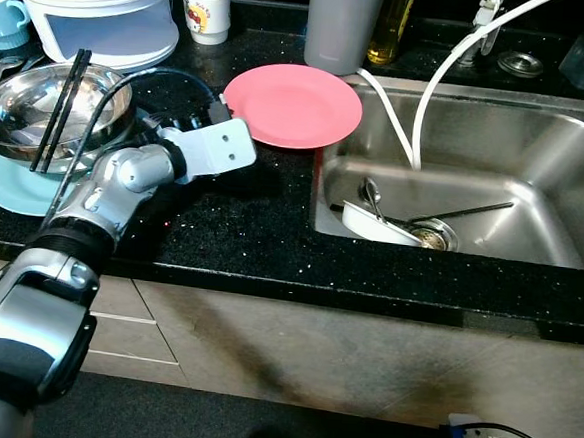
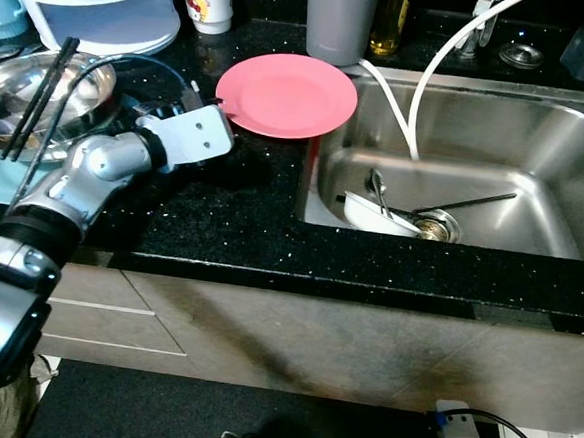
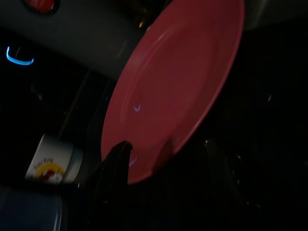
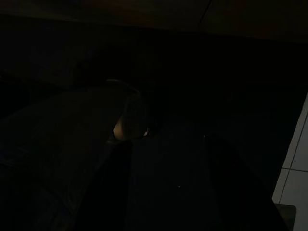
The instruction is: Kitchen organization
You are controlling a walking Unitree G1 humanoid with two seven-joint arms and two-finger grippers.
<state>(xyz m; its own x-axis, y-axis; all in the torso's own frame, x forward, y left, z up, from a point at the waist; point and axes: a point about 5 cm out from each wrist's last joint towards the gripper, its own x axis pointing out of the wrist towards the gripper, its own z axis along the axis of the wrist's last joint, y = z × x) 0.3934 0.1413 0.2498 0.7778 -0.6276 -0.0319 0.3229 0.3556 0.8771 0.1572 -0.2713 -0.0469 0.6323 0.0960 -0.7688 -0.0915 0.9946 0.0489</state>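
A pink plate (image 1: 295, 104) lies on the black counter, its right rim reaching over the corner of the steel sink (image 1: 539, 126). My left gripper (image 1: 223, 104) is at the plate's left rim. In the left wrist view the gripper (image 3: 163, 144) stands open with the plate (image 3: 178, 82) rim between its fingers; one finger (image 3: 118, 159) lies over the plate's edge. The right wrist view is very dark, and the right arm hangs idle.
A steel bowl (image 1: 49, 112) with black chopsticks (image 1: 59, 113) sits on a light blue plate (image 1: 14, 185) at the left. Behind stand plastic containers (image 1: 106, 16), a white mug (image 1: 206, 11) and a grey bottle (image 1: 340, 27). The sink holds a white dish (image 1: 377, 225), a spoon (image 1: 372, 195) and white hoses (image 1: 443, 69).
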